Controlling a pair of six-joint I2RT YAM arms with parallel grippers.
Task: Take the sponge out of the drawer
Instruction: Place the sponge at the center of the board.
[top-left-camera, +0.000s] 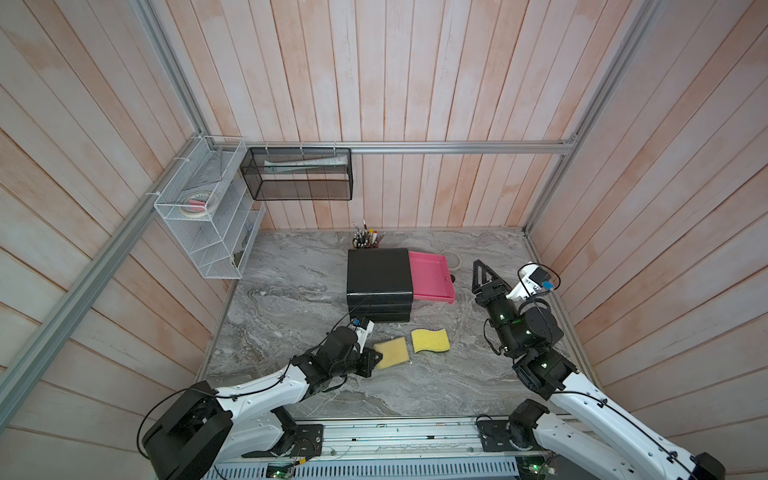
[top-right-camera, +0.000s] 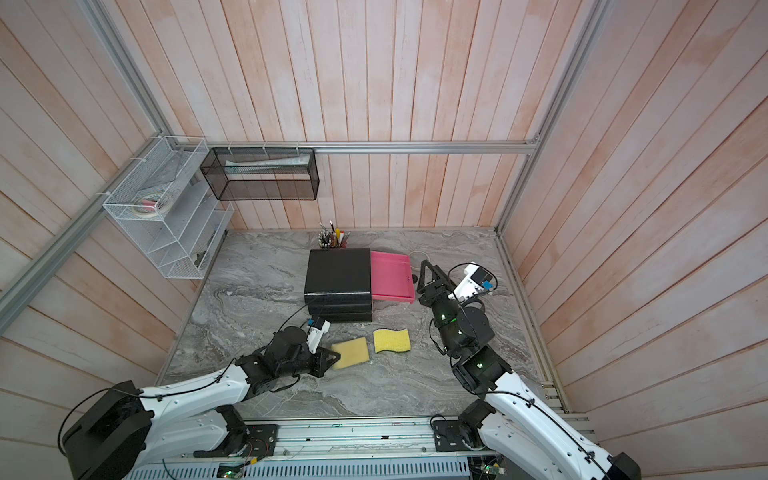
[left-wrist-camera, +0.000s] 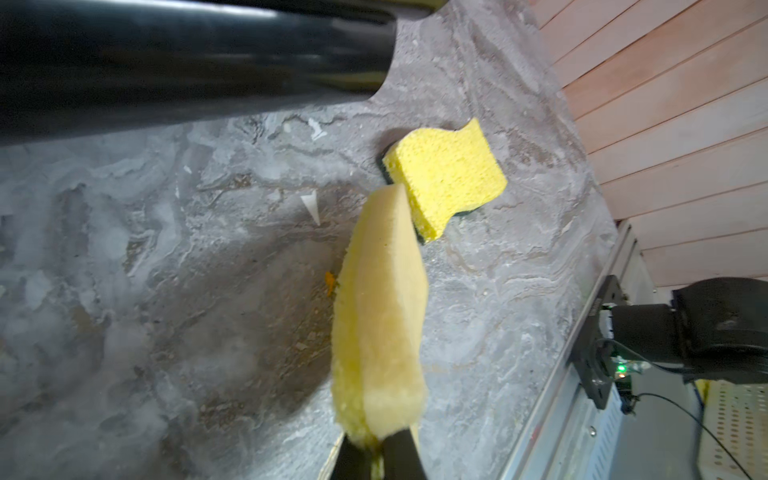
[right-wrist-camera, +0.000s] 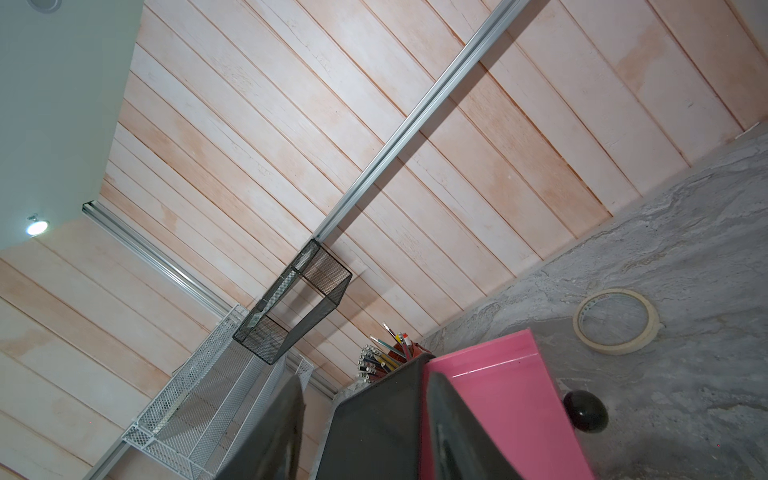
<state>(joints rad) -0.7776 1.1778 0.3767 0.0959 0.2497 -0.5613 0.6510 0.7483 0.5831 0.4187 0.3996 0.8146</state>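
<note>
Evidently, extraction done: pink drawer (top-left-camera: 430, 272) shows empty.
Your left gripper (top-left-camera: 377, 357) clamps the pale yellow sponge (top-left-camera: 392, 352); set-down outstanding. Right gripper (top-left-camera: 478, 266) jaws apart, empty.

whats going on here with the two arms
The left pincer is shut on a pale yellow sponge, low over the table, next to a brighter yellow sponge lying flat. The pink drawer stands pulled out of the black cabinet with nothing visible in it. The right pincer is open beside the drawer, holding nothing.
</note>
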